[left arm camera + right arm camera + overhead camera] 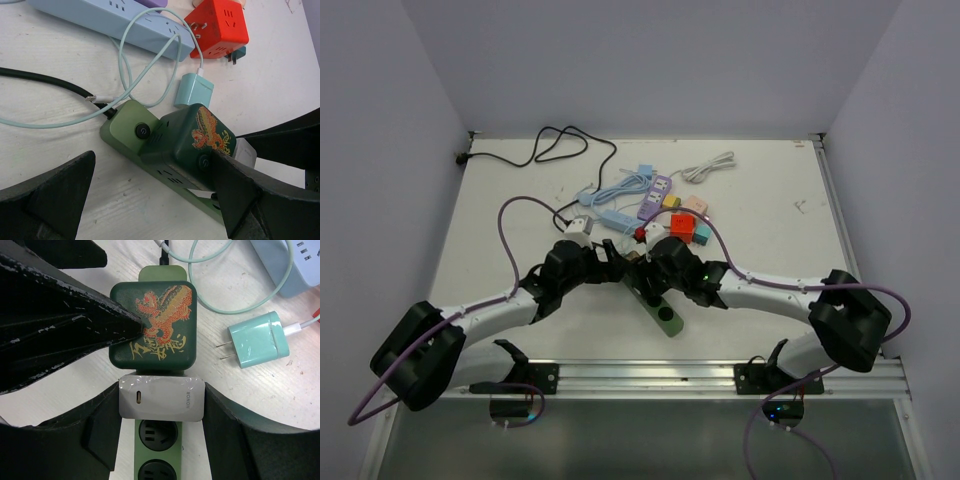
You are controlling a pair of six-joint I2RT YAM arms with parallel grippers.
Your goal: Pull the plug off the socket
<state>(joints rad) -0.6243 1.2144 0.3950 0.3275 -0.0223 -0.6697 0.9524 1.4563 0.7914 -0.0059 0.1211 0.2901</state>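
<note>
Top external view shows both arms meeting over the surface [770, 200], with the left gripper [608, 256] and right gripper [658, 252] crowded over the far end of the green power strip [668, 318]. The fingers are too small here to read. Left wrist view has the left gripper spread wide. One finger stands clear of the strip's side and the other rests against the dragon-printed adapter [200, 135] seated in the strip. The white charger [246, 152] is plugged in just past the adapter, and a loose teal charger [194, 90] lies beside the strip, unplugged. Right wrist view shows the right gripper pinching the white charger by its two sides, apparently in contact. No bin or box is in sight, so the strip's own sockets are the only holders: two are filled, by adapter and charger, and two bare sockets [156, 435] come next along. I judge the grasp made and the pull not yet begun. It calls for a straight lift off the strip's face while the left finger bears down on the adapter to keep the strip from rising.
</note>
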